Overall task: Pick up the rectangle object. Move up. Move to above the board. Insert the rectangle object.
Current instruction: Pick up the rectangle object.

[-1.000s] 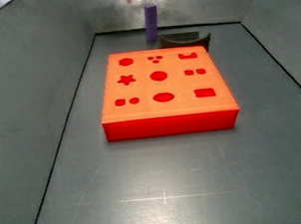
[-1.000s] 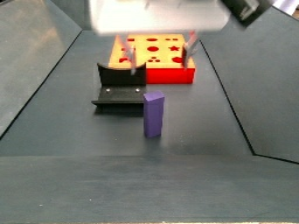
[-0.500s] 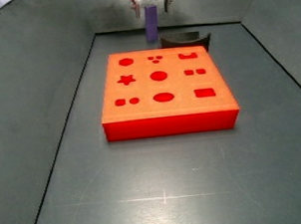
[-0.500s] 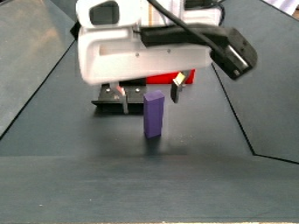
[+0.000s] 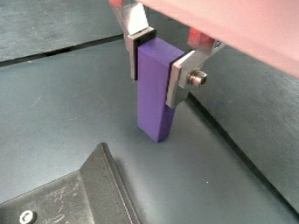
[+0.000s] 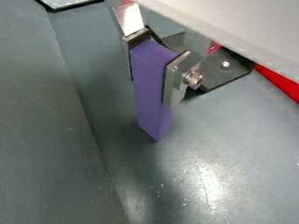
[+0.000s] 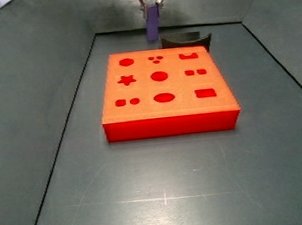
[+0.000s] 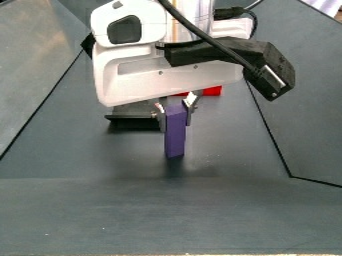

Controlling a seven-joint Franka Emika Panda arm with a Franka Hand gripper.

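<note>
Behind the one board, your gripper clamps one rectangle object. You see no readable writing.

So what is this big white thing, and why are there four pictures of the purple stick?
The white thing is the end of a robot arm. Its grabbing part, the end effector, has two flat silver fingers with dark pads. Right now those fingers sit on either side of the rectangle object, the tall purple block, near its top. The block stands upright on the dark floor; whether the fingers already squeeze it is hard to tell.

Two pictures come from small cameras on the robot's wrist, so they look down at the block from very close. The two others come from cameras standing beside the table. In a side view you see the board, a flat red-orange slab with darker shapes cut in its top: circles, a star, a rectangle. The dark bracket next to the block is the fixture, part of the rig.
</note>
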